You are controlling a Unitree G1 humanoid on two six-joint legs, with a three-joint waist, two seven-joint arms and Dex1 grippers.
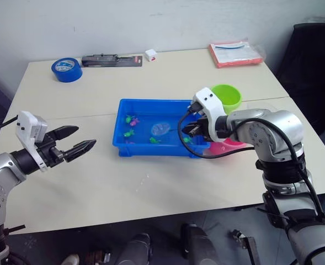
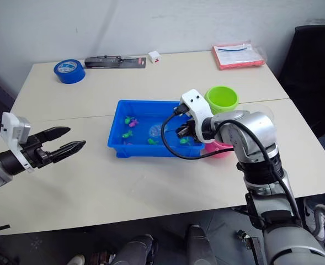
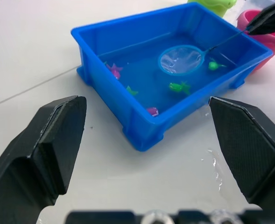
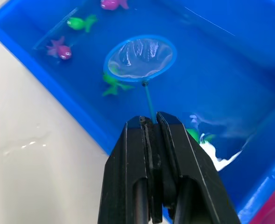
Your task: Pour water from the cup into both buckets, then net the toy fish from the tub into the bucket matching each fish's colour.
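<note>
The blue tub [image 1: 151, 150] sits mid-table holding water and several toy fish, green [image 4: 81, 22] and pink [image 4: 60, 49]. My right gripper [image 1: 192, 131] hangs over the tub's right end, shut on the thin handle of the net [image 4: 139, 58]. The net's blue hoop lies in the water with a green fish [image 4: 114, 85] at its edge. The green bucket [image 1: 227, 96] stands behind my right wrist, and the pink bucket [image 1: 228, 147] is partly hidden under it. A clear cup's rim [image 1: 264, 106] peeks from behind the forearm. My left gripper [image 1: 85, 137] hovers open and empty, left of the tub.
At the table's back edge lie a blue tape roll [image 1: 67, 69], a black packaged tool [image 1: 111, 60], a small white box [image 1: 150, 54] and a red folder [image 1: 235, 53]. Water drops [image 3: 214, 163] dot the table in front of the tub. A dark chair [image 1: 311, 55] stands at the right.
</note>
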